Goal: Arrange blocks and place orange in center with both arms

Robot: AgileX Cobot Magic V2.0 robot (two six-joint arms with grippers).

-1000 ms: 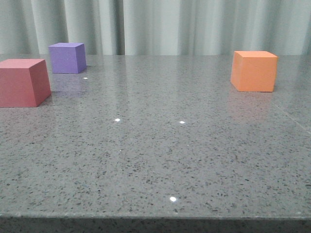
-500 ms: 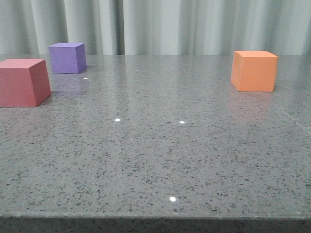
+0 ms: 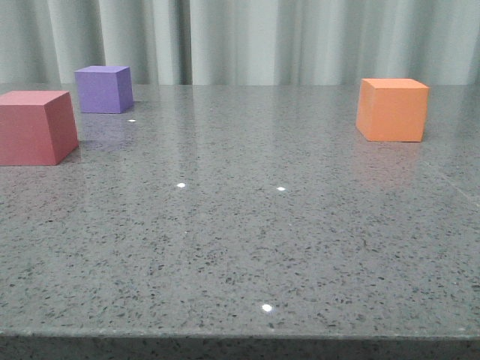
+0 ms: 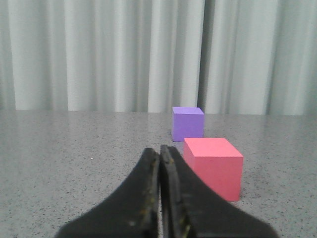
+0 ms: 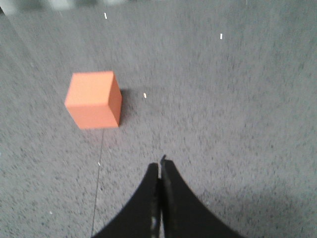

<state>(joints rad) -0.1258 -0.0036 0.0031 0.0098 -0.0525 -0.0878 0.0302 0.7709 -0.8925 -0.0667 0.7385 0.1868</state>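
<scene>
The orange cube (image 3: 392, 109) stands at the back right of the grey speckled table. A red-pink cube (image 3: 35, 127) sits at the left edge, and a purple cube (image 3: 104, 89) is behind it. No gripper shows in the front view. In the left wrist view my left gripper (image 4: 159, 150) is shut and empty, short of the red-pink cube (image 4: 214, 166), with the purple cube (image 4: 187, 123) beyond. In the right wrist view my right gripper (image 5: 161, 166) is shut and empty above the table, apart from the orange cube (image 5: 94, 99).
A pale pleated curtain (image 3: 247, 41) hangs behind the table. The table's front edge (image 3: 240, 335) runs along the bottom of the front view. A thin seam line (image 5: 97, 188) crosses the tabletop near the orange cube.
</scene>
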